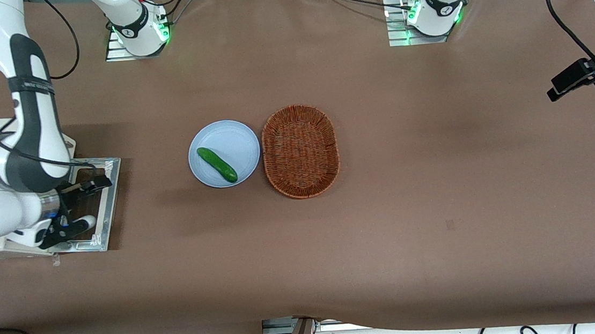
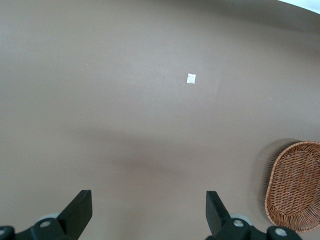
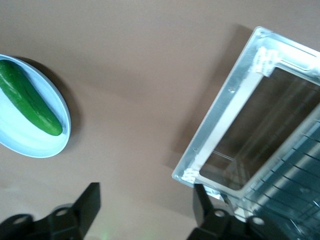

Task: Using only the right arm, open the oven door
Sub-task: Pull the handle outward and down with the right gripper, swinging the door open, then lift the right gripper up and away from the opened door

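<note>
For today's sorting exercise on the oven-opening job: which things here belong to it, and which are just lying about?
Belong: oven door, folded down flat, metal inner frame up; right arm; its gripper, open above the door.

Lying about: plate; cucumber on it; wicker basket beside it.

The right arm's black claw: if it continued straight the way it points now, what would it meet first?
Probably the bare brown table cover. The open black claw hangs just off the edge of the lowered silver-framed glass oven door, with the pale blue plate farther off; depth is unclear.
</note>
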